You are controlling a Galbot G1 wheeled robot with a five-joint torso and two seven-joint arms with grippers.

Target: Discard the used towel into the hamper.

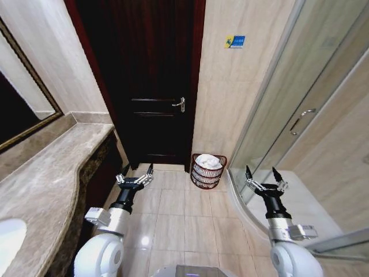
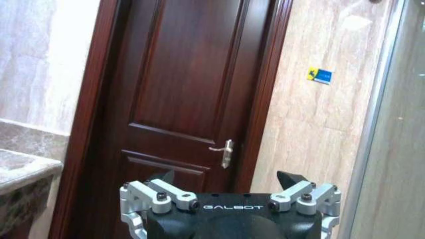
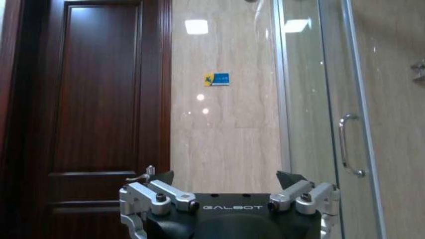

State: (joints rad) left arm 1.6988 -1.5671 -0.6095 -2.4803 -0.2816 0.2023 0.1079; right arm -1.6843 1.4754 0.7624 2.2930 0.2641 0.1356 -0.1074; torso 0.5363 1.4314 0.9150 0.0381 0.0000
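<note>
Towel (image 1: 210,161) already lies in hamper (image 1: 208,171), on floor at wall foot beside door (image 1: 147,81). Left gripper (image 1: 135,175) & right gripper (image 1: 263,178) hover spread, empty; task looks done.

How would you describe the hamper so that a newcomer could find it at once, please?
Find the dark door at the far wall; the hamper stands on the floor right of it, against the beige wall. It is a small round red-brown wire basket with a white towel inside.
</note>
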